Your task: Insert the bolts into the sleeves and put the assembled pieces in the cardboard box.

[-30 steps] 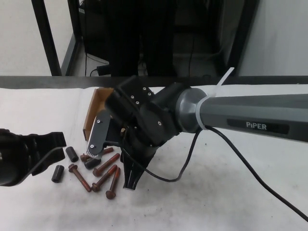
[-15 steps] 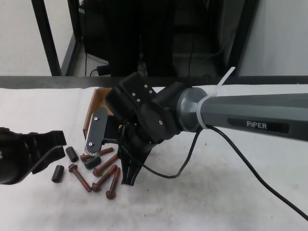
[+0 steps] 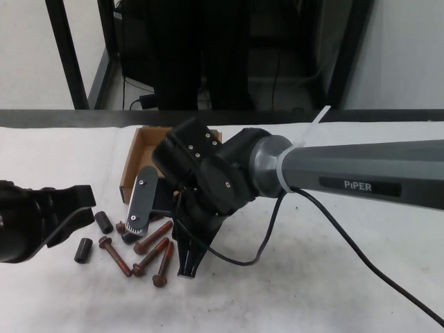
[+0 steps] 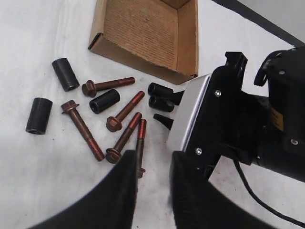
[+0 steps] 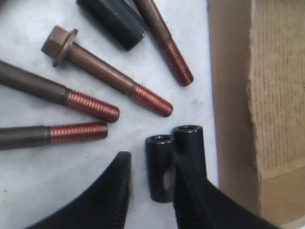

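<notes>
Several rusty bolts [image 4: 125,111] and black sleeves [image 4: 105,101] lie loose on the white bench in front of the cardboard box [image 4: 143,57]. My right gripper [image 5: 151,191] is down at two sleeves lying side by side next to the box wall. It is open, its fingers straddling one sleeve [image 5: 159,167], and the other sleeve [image 5: 190,140] sits partly behind one finger. The high view shows the right gripper [image 3: 139,222] just right of the bolts [image 3: 152,239]. My left gripper [image 4: 152,191] is open with nothing held, just short of the bolt pile, at the bench's left [image 3: 82,210].
The box [image 3: 139,149] stands open behind the pile, its floor [image 5: 279,86] bare where it shows. Two sleeves [image 3: 104,222] lie apart at the left of the pile. A black cable [image 3: 270,229] hangs from the right arm. White bench stretches to the front and right.
The right arm's wrist rose a little toward the box, then came back down over the sleeves. More of the box now shows behind it. The left gripper stayed put.
</notes>
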